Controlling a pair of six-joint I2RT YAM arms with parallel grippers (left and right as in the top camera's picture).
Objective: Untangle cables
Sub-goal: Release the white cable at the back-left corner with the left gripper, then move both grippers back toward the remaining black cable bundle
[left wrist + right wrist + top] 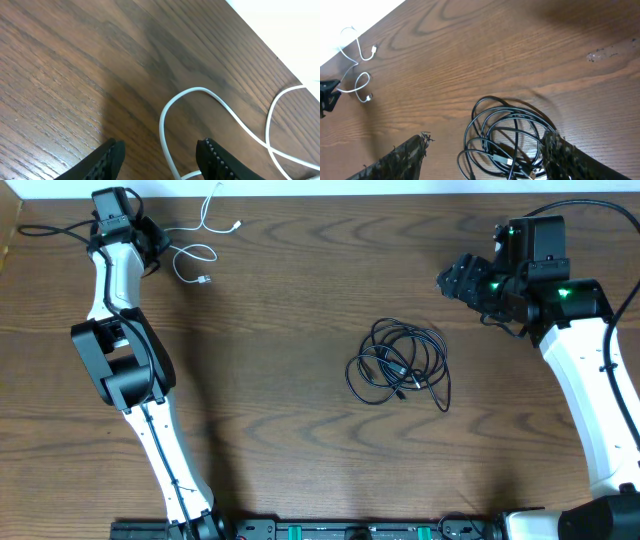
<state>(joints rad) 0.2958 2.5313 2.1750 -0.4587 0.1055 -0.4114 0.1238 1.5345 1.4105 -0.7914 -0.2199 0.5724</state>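
Left end effector (157, 252) sits at the far-left corner of the surface (300, 260), right at the white cable (204, 225). In the left wrist view we see both fingers (112, 157) low in frame with a clear gap between them. A loop of the white cable (200, 89) arches up on the wood and one leg of it runs down through that gap. The pads are spread, not pinching. We can't tell whether the cord touches either pad. More white cord crosses at the right side of that view, near the pale edge of the surface.

In the overhead view the white cable lies in loose curls with two small plug ends, one toward the middle of the surface and one nearer us, below the loop. It is well apart from the black cables (398, 367).

The black cables lie as one tangled coil on the bare wood, right of centre, touching neither arm.

Right end effector (455, 280) hangs off to the far right, beyond the coil and apart from it. In the right wrist view its fingers (405, 160) are spread wide with nothing gripped. The black coil (501, 156) is visible between them, a plug end showing in the tangle. The white cable (351, 65) is small at the far-left corner.
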